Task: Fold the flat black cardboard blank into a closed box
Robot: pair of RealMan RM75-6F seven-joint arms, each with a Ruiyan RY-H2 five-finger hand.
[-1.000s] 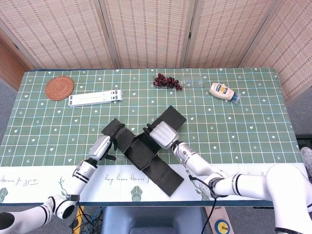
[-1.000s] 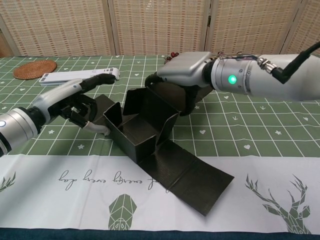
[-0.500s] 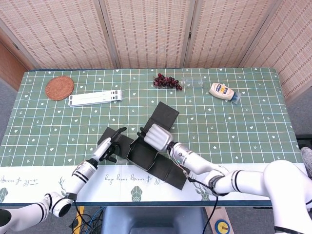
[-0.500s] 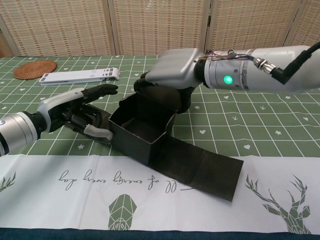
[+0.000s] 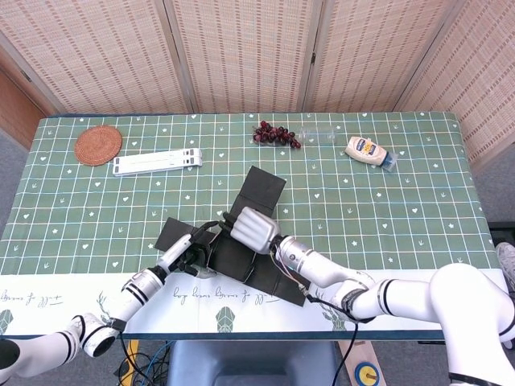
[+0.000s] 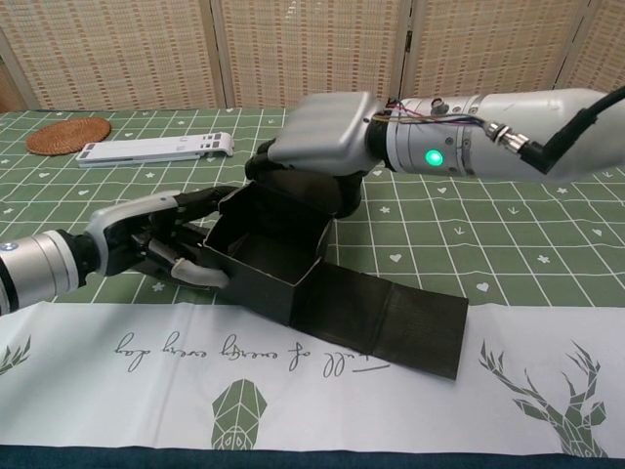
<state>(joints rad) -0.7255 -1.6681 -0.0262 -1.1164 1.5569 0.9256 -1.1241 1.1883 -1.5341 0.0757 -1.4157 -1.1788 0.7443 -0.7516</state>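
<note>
Chest view puts the black cardboard blank point(image 6: 293, 259) in the middle of the frame, partly folded: four walls stand up into an open box, and a long flat flap runs from it toward the lower right, lying on the white runner at the table's near edge. The right hand point(image 6: 317, 137) comes in from the upper right and sits over the box's far wall, its dark fingers point(image 6: 269, 166) curled down onto the top edge there, so it is gripping the cardboard. The left hand point(image 6: 161, 239) reaches in from the left edge, fingers spread and lying against the box's left wall; whether it truly holds that wall or only presses on it, I cannot tell.

In the head view the blank point(image 5: 241, 249) lies in the lower centre of the frame, with one flap pointing up toward the middle and another out to the left. The right hand point(image 5: 253, 227) covers the box's far edge, and the left hand point(image 5: 187, 249) is just beside its left side.

Further up the green checked table point(image 5: 386, 209) are a round woven coaster point(image 5: 98, 145) at upper left, a white bar-shaped object point(image 5: 158, 162) beside it, a bunch of dark grapes point(image 5: 275, 134) near top centre, and a squeeze bottle point(image 5: 368, 150) at upper right.
</note>
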